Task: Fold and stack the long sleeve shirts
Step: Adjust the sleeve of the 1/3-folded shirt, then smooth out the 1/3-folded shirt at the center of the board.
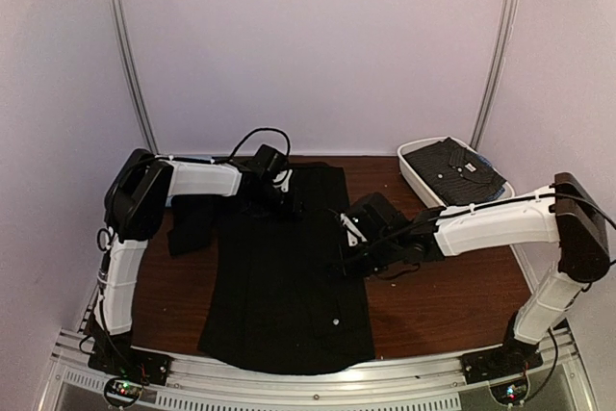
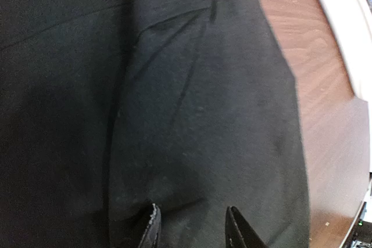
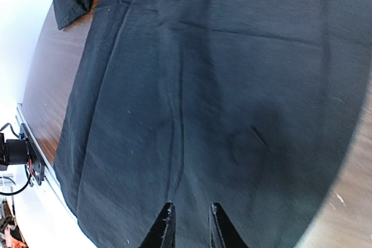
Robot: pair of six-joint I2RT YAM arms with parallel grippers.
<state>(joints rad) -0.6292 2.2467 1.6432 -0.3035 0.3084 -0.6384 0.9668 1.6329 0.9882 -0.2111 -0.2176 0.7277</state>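
**Wooden table: black shirt spread flat, right sleeve folded in**

Shirt centred, long axis near-to-far, collar at the far end, one sleeve splayed left. Left gripper at the far shoulder and right gripper at the right edge hover with jaws parted, empty. Next, probably: pinch an edge, fold inward.

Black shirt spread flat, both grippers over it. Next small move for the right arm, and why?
Likely: close the right gripper on the right edge of the black shirt, ready to fold inward. The shirt lies flat, its right sleeve folded in; that gripper sits at that edge, fingers slightly apart, no cloth visibly pinched.
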